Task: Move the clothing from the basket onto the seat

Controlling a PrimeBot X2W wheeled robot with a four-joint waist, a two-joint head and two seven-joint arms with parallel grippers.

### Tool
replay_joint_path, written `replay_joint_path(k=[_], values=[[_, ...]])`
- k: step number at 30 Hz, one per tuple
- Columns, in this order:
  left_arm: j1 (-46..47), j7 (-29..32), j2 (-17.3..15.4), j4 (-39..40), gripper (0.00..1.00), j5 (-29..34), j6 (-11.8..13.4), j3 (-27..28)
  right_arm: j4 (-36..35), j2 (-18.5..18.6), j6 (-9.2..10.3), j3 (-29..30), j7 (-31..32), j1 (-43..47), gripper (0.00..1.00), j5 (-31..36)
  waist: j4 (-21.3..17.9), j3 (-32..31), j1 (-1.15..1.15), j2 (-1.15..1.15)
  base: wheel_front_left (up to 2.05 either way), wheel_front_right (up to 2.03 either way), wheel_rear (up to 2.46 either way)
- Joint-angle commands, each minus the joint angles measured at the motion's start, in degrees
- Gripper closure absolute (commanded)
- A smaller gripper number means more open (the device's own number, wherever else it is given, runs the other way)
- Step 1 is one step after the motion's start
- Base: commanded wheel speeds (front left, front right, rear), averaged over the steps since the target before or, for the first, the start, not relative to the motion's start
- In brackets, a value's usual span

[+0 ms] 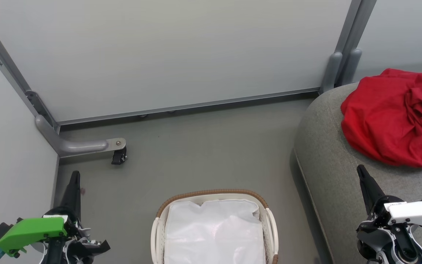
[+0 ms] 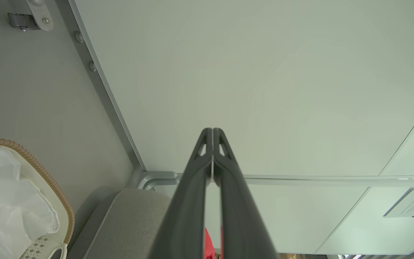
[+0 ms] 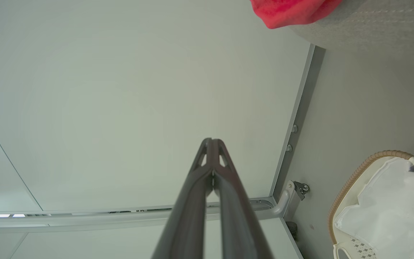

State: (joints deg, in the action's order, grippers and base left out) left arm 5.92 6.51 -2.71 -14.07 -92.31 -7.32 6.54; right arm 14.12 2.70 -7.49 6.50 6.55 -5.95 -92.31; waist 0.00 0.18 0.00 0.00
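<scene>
Now, at the near left, the left gripper (image 1: 74, 179) hangs above the floor (image 1: 196, 146), its fingers pressed together on nothing. Right of it, near centre, the basket (image 1: 211, 192) stands on the floor, its white liner (image 1: 214, 227) showing inside. Further right, the clothing (image 1: 390, 117) lies heaped on the seat (image 1: 324, 154). The right gripper (image 1: 362, 172), likewise closed and empty, hovers over the seat's near edge.

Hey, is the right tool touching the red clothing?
Apart. The head view shows a strip of bare seat between the clothing and the right tool.
</scene>
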Motion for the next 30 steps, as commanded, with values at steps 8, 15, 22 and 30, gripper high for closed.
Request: replay_joint_path(k=[8,15,22,30], values=[[0.58,0.24,-0.31,0.12,1.00,-0.19,-0.34,0.14,-0.23,0.34,-0.01,0.13,0.18,-0.47,1.00,-0.19,0.00,0.00,0.00,0.00,0.00,0.00,0.00],[0.58,0.24,-0.31,0.12,1.00,-0.19,-0.34,0.14,-0.22,0.34,0.00,0.13,0.17,-0.47,1.00,-0.19,0.00,0.00,0.00,0.00,0.00,0.00,0.00],[0.58,0.24,-0.31,0.13,1.00,-0.19,-0.34,0.14,-0.22,0.34,-0.01,0.12,0.18,-0.47,1.00,-0.19,0.00,0.00,0.00,0.00,0.00,0.00,0.00],[0.58,0.24,-0.31,0.13,1.00,-0.19,-0.34,0.14,-0.22,0.34,0.00,0.12,0.18,-0.47,1.00,-0.20,0.00,0.00,0.00,0.00,0.00,0.00,0.00]])
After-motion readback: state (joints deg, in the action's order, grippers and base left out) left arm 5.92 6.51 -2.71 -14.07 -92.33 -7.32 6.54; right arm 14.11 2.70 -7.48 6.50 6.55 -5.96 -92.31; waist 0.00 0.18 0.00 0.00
